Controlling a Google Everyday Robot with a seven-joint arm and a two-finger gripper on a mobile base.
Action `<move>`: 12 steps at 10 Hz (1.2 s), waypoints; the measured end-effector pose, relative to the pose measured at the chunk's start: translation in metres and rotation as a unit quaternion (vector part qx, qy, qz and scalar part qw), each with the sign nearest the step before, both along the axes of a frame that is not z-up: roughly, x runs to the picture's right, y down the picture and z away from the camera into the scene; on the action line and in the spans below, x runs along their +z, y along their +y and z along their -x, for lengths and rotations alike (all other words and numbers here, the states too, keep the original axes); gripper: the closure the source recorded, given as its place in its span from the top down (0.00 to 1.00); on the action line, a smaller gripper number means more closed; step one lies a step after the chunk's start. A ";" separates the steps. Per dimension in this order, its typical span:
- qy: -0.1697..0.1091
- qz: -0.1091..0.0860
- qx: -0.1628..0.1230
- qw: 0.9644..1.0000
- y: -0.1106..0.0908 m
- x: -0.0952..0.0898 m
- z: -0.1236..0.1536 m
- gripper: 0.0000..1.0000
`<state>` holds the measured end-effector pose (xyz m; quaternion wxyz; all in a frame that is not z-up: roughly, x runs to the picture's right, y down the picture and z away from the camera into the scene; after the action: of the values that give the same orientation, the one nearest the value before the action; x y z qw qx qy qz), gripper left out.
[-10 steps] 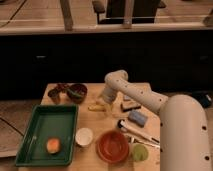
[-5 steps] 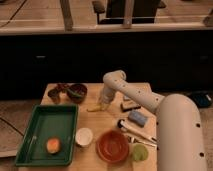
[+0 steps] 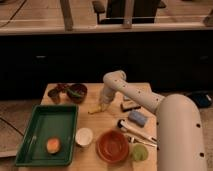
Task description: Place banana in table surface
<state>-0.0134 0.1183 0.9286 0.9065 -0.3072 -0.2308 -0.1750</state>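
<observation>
Red bowl: a round, glossy red plastic bowl (image 3: 112,146) is taken as the landmark, at the near edge of the light tan wooden plank desk (image 3: 95,120).
Beside the red bowl: a small white cup (image 3: 83,136) is seen just to its left and a pale green round cup (image 3: 139,152) just to its right.
Left of the red bowl: a green rectangular plastic tray (image 3: 30,132) with raised walls is seen, with a round orange fruit (image 3: 53,145) lying in it.
Behind the red bowl: the small slim yellow banana (image 3: 95,109), smooth and slightly curved, lies on the desk, well apart from the bowl.
End effector: the white end effector (image 3: 103,106) is set down at the banana, fingers brought together; a clamp on the banana is judged likely.
Step in hand: the grasp is judged made, the banana not yet lifted.
Next move: a lift and a carry to bare wood are called for, then a release.
Far behind the red bowl: a dark round bowl (image 3: 77,92) is seen.
</observation>
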 end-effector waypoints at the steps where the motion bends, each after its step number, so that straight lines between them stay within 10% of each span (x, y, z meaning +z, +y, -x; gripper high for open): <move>1: 0.000 -0.001 0.000 1.000 -0.001 0.000 -0.001 0.00; 12: -0.055 -0.024 -0.039 0.997 -0.058 -0.072 -0.013 0.00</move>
<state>-0.0004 0.0598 0.8568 0.8919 -0.2844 -0.2642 -0.2321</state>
